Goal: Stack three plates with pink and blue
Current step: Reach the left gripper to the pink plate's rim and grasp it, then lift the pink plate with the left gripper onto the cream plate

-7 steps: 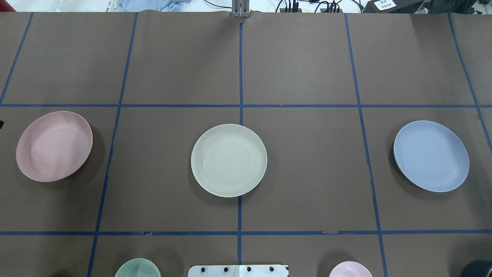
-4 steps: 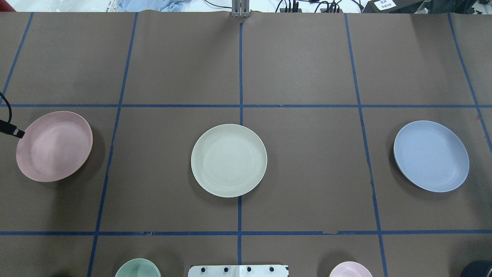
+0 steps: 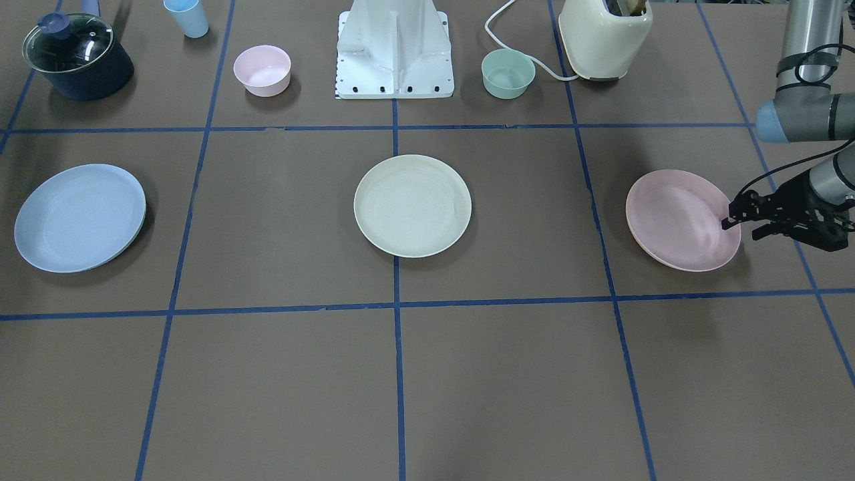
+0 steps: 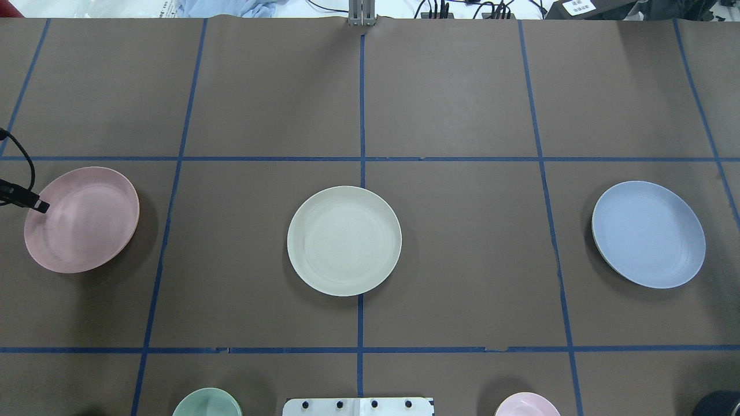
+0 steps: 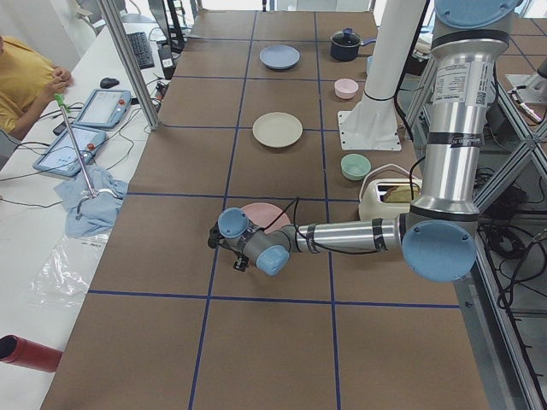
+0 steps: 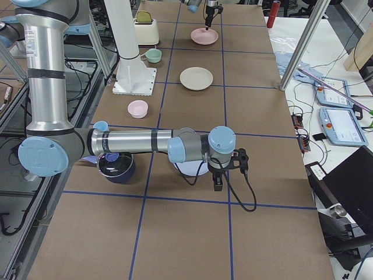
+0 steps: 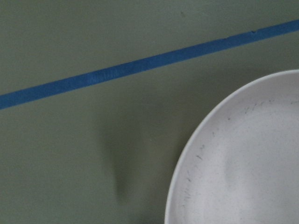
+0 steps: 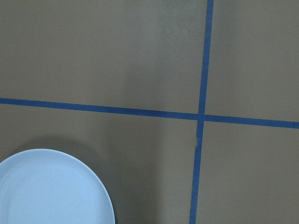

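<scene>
Three plates lie apart in a row on the brown table. The pink plate (image 3: 674,214) (image 4: 87,225) is on my left, the cream plate (image 3: 412,205) (image 4: 344,240) in the middle, the blue plate (image 3: 79,217) (image 4: 647,234) on my right. My left gripper (image 3: 731,214) (image 4: 41,206) points almost straight down at the pink plate's outer rim, its jaws apart and empty. The left wrist view shows that rim (image 7: 243,163). My right gripper (image 6: 217,185) hangs beside the blue plate (image 8: 46,191); it is open.
Along the robot's side stand a lidded dark pot (image 3: 73,57), a light blue cup (image 3: 187,17), a small pink bowl (image 3: 262,69), the white robot base (image 3: 394,47), a green bowl (image 3: 507,72) and a cream toaster (image 3: 604,33).
My left gripper has come in from the overhead view's left edge and moved right, up to the pink plate's rim. The plates have not moved.
</scene>
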